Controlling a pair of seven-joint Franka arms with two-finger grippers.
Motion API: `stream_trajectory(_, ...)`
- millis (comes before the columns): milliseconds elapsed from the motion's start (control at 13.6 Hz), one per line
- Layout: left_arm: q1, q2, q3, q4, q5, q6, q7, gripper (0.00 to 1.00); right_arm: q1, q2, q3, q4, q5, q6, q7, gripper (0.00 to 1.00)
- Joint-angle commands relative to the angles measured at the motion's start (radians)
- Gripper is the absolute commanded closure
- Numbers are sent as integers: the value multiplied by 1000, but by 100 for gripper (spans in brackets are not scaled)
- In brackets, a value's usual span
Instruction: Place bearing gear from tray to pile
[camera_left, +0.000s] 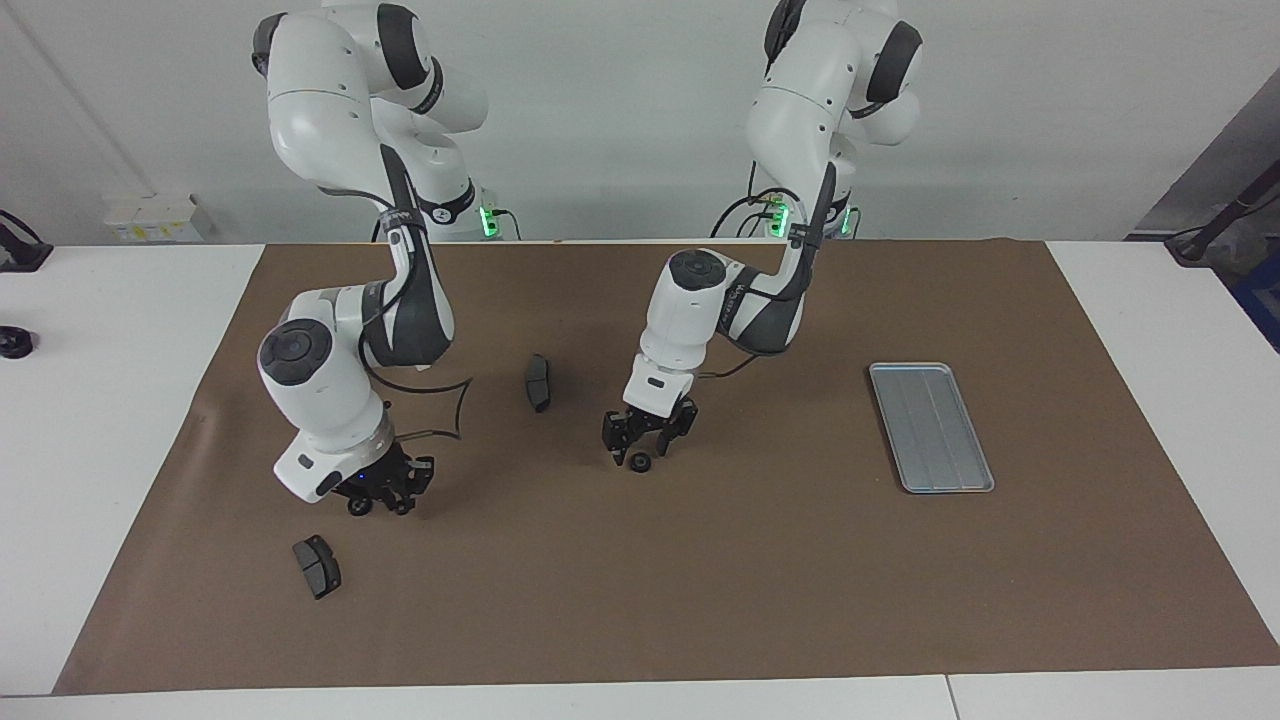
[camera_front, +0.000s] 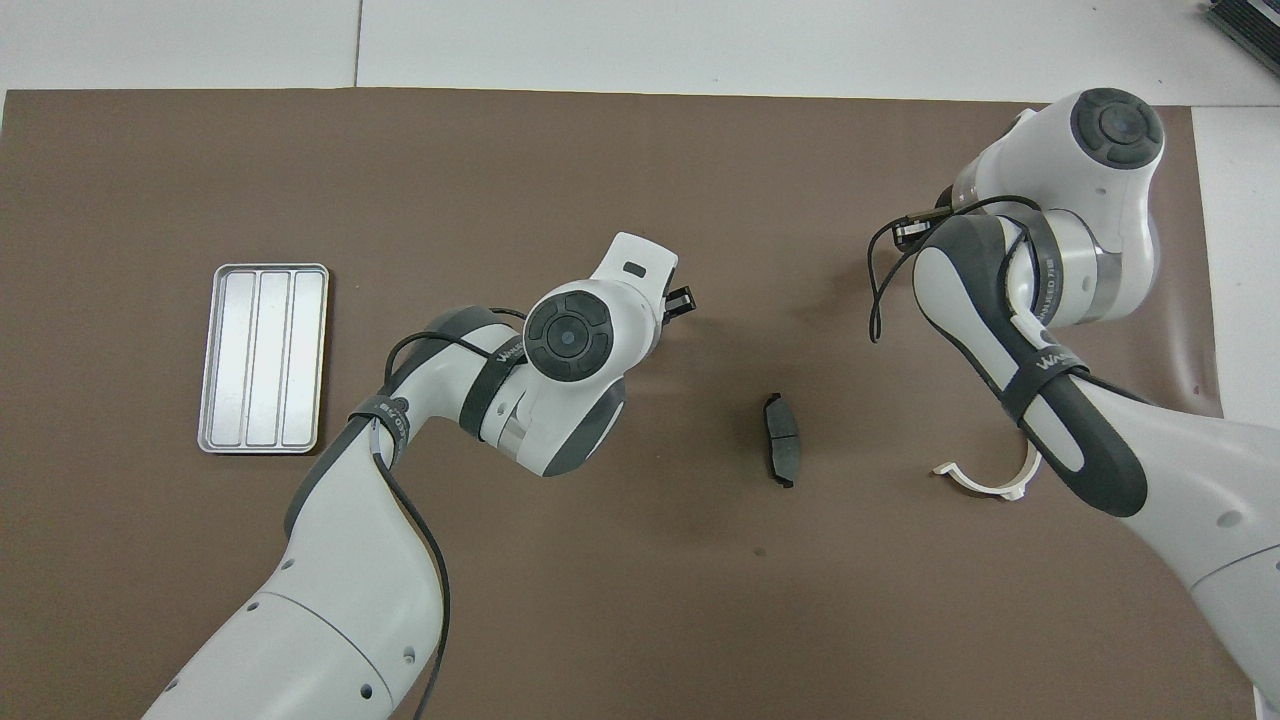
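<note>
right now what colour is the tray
Silver-grey metal tray with lengthwise ribs; it shows best in the overhead view.

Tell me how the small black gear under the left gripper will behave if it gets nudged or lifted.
The gear lies flat on the brown mat, so it probably stays put rather than rolling. Tipped on edge, its round shape would likely roll. It is small and looks rigid beside the left gripper, so it may be easy to knock aside.
</note>
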Motion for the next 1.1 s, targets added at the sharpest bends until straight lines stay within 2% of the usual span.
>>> stream_trajectory(0,22,-82,19,11,-17,-159,-7,0,-27,-96,17,-141,19,3,-22,93)
stream_trajectory(220,111,-210,19,-47,-7,-253,82,0,-25,-144,17,-235,19,4,-2,82)
stream_trajectory(366,195,-276,19,-104,-7,-305,265,0,-24,-154,19,-247,19,3,12,66)
stream_trajectory(440,239,-293,19,-129,-7,-316,354,0,-22,-154,19,-247,19,3,21,45)
stream_trajectory(513,288,-306,19,-149,-7,-319,451,0,-19,-154,19,-246,19,3,29,14)
stream_trajectory(586,335,-321,19,-167,-7,-328,540,0,-15,-156,19,-244,19,4,50,0)
stream_trajectory(880,503,-375,19,-179,-7,-434,901,0,30,-158,19,-197,19,20,98,0)
stream_trajectory(1026,537,-410,23,-167,-3,-513,1028,0,88,-148,20,-177,18,52,200,0)
